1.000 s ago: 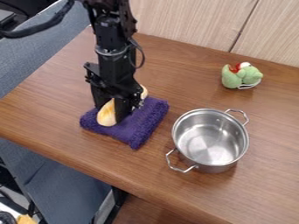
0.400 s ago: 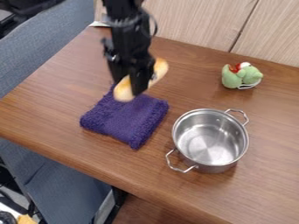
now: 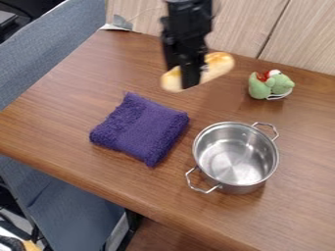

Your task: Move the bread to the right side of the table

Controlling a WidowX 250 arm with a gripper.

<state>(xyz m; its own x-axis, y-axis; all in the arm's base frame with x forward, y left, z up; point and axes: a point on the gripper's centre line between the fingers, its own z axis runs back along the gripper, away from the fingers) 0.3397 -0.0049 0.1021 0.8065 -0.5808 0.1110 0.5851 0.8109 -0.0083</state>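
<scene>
The black gripper hangs over the back middle of the table, shut on the bread. The bread is a long pale-golden loaf, held up above the wood and slanting from lower left to upper right, with both ends sticking out past the fingers. Its middle is hidden behind them.
A purple folded cloth lies at the left middle. The steel pot, with two handles, stands right of centre. Behind it, near the wall, sits a green plush toy, to the right of the bread.
The gripper has lifted the bread off the purple cloth and carried it right and towards the back. Cloth, pot and toy have stayed put.
</scene>
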